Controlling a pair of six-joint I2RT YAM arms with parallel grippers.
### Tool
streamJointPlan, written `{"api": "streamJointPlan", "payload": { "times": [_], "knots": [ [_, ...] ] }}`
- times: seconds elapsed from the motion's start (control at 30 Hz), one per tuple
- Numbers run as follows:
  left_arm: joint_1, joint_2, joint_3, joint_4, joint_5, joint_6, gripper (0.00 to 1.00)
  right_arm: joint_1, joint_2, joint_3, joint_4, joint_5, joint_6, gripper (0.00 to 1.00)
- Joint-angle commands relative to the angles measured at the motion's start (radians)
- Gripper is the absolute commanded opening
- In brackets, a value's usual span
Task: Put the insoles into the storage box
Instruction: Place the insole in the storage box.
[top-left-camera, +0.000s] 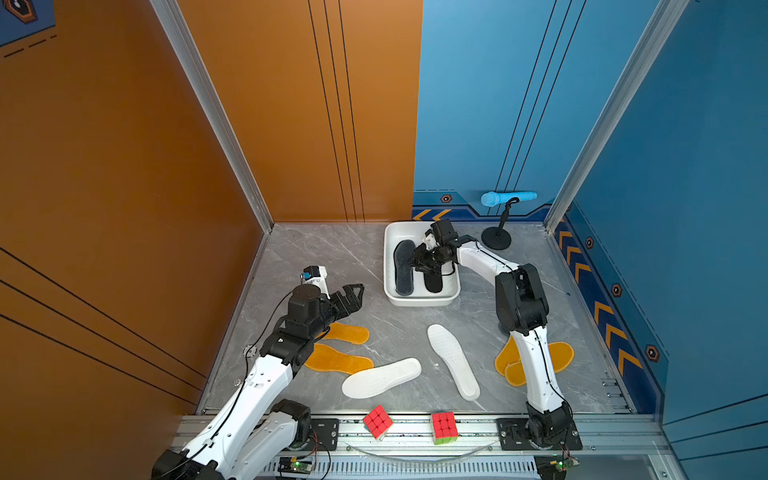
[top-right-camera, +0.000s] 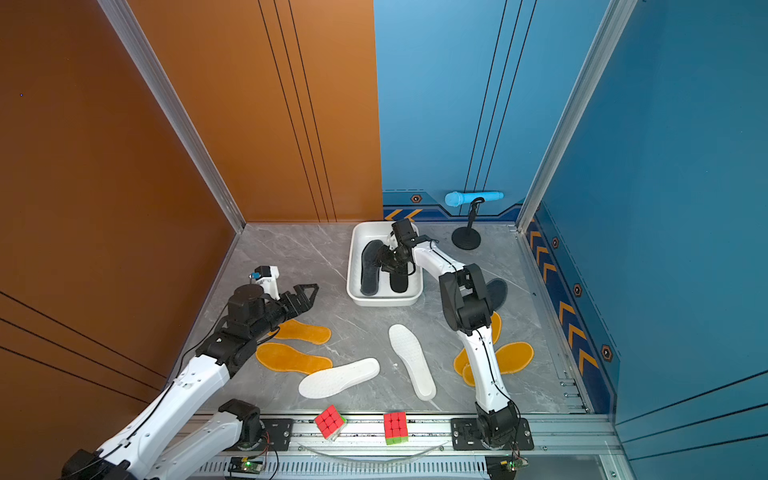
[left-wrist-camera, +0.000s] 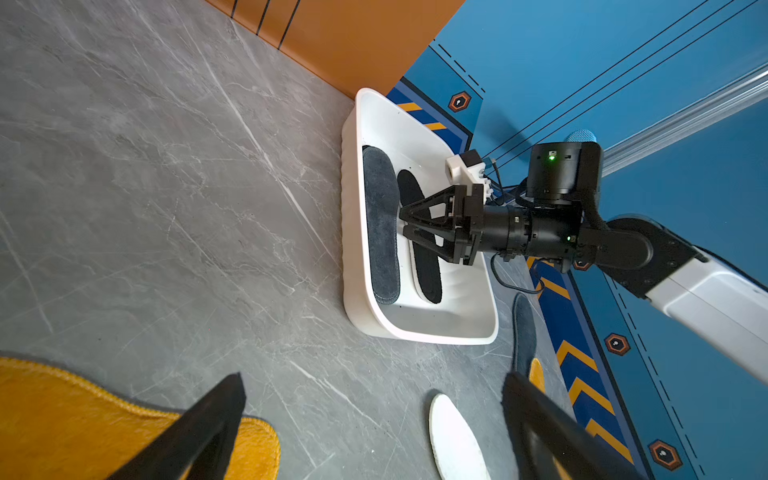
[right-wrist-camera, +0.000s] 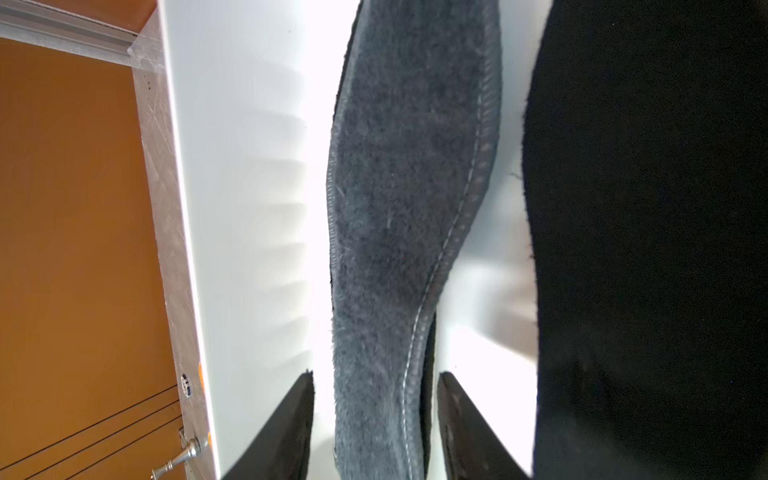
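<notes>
The white storage box (top-left-camera: 387, 257) (top-right-camera: 351, 257) (left-wrist-camera: 349, 208) stands at the back of the table. A dark grey insole (top-left-camera: 404, 268) (right-wrist-camera: 407, 208) and a black insole (top-left-camera: 433, 282) (right-wrist-camera: 644, 249) lie inside it. My right gripper (top-left-camera: 417, 259) (left-wrist-camera: 403, 220) (right-wrist-camera: 374, 374) hangs open over the box, straddling the grey insole with a gap on each side. My left gripper (top-left-camera: 359, 291) (left-wrist-camera: 374, 378) is wide open and holds nothing, above bare table by two orange insoles (top-left-camera: 347, 332) (top-left-camera: 336, 359). Two white insoles (top-left-camera: 380, 378) (top-left-camera: 453, 361), two more orange insoles (top-left-camera: 557, 357) and a dark grey insole (top-right-camera: 496, 293) lie on the table.
Two Rubik's cubes (top-left-camera: 378, 420) (top-left-camera: 444, 427) sit on the front rail. A blue microphone (top-left-camera: 508, 198) on a black stand (top-left-camera: 496, 239) is at the back right, beside the box. Orange and blue walls close in the table on three sides.
</notes>
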Motion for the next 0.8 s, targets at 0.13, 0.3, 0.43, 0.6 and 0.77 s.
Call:
{"api": "streamJointPlan", "payload": {
  "times": [0.13,0.3,0.43,0.6,0.77],
  "knots": [
    [0.011,0.013,-0.023,0.012,0.025,-0.015,0.98,0.004,-0.151,0.034,-0.157,0.06,-0.092,0.51],
    [0.009,0.035,-0.039,0.045,0.021,-0.032,0.98,0.001,-0.336,-0.043,-0.265,0.182,-0.197,0.5],
    [0.008,0.06,-0.04,0.068,0.021,-0.049,0.98,-0.041,-0.522,-0.211,-0.278,0.274,-0.202,0.49],
    [-0.002,0.085,-0.027,0.092,0.036,-0.067,0.98,-0.164,-0.773,-0.461,-0.287,0.363,-0.168,0.49],
    [-0.016,0.092,-0.001,0.093,0.045,-0.069,0.98,-0.404,-0.93,-0.686,-0.297,0.348,-0.143,0.49]
  ]
}}
